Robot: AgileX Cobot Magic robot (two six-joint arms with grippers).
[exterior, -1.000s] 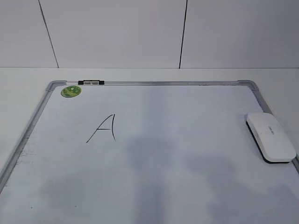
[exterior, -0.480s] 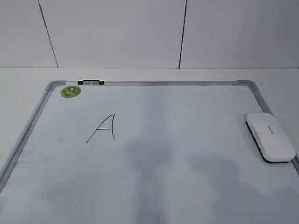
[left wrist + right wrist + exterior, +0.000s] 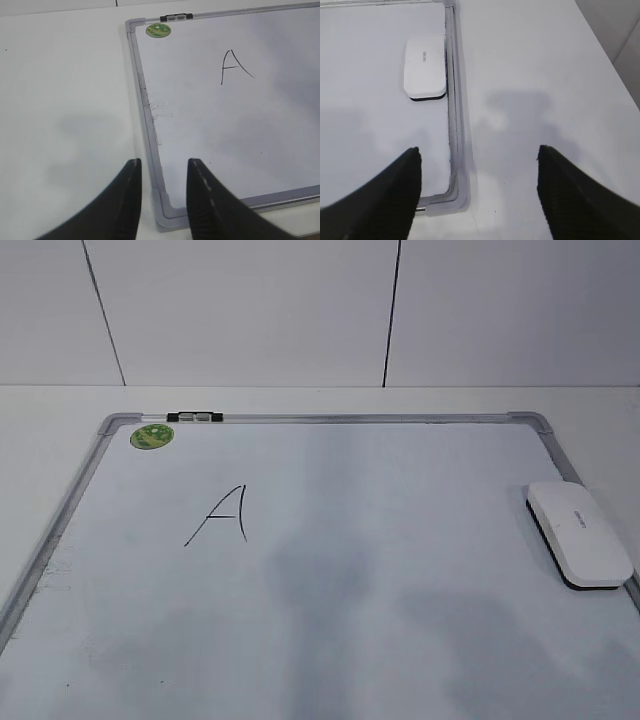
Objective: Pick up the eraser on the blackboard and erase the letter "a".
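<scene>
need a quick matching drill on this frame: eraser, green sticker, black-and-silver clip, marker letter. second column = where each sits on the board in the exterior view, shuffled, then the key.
Things:
1. eraser
2. green sticker
3. black-and-silver clip
4. marker letter

Places on the whiteboard, exterior view:
A. on the far frame rail, near the left corner
B. left of centre on the writing surface
C. against the right frame edge
D. on the writing surface in the far left corner

Pairs: 1-C, 2-D, 3-A, 4-B
</scene>
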